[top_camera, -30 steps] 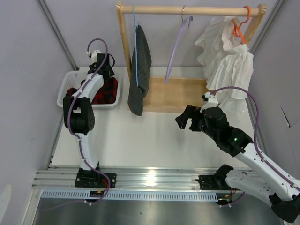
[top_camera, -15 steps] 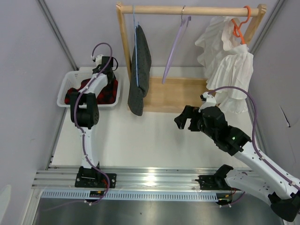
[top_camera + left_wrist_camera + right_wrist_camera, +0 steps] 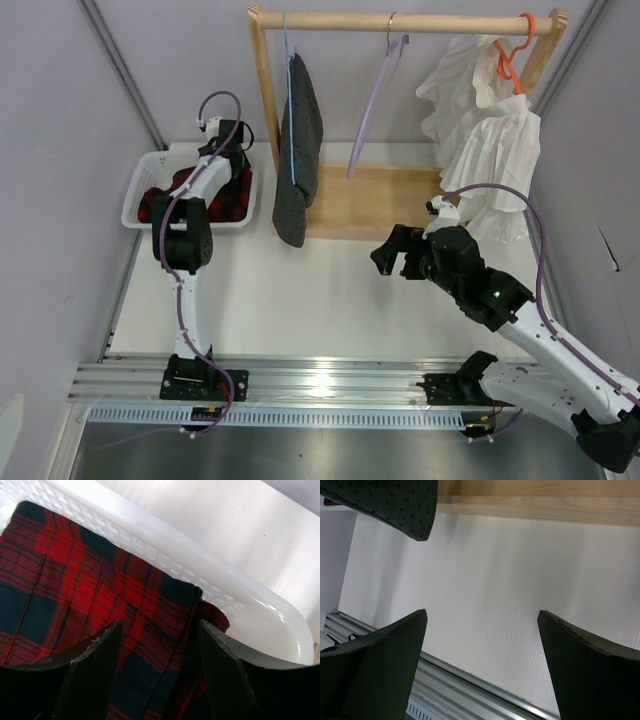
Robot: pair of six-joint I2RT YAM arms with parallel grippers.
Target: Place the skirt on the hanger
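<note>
Overhead and wrist views of a two-arm cell at a white bench (image 3: pixel 300 290). The skirt (image 3: pixel 75 580), red-and-navy plaid, lies crumpled inside a white perforated basket (image 3: pixel 135 190) at the far left of the bench, beside the left post of a wooden rack. The left arm reaches over the basket; the left tool (image 3: pixel 159 625) is released, its two dark fingers spread apart just above the plaid cloth near the basket's far wall, with no fabric between them. Whether the fingertips touch the cloth cannot be told. The hanger (image 3: pixel 375 105), pale lilac with a silver hook, hangs bare near the middle of the wooden rail (image 3: pixel 400 20), tilted edge-on to the overhead camera and well apart from the skirt. A dark grey speckled garment (image 3: pixel 297 150) hangs on a light blue hanger (image 3: pixel 288 60) to its left; a white ruffled garment (image 3: pixel 480 140) hangs on an orange hanger (image 3: pixel 510 50) to its right. The right tool (image 3: pixel 481 614) is released and empty, held over bare bench in front of the rack's wooden base (image 3: pixel 545 505).
</note>
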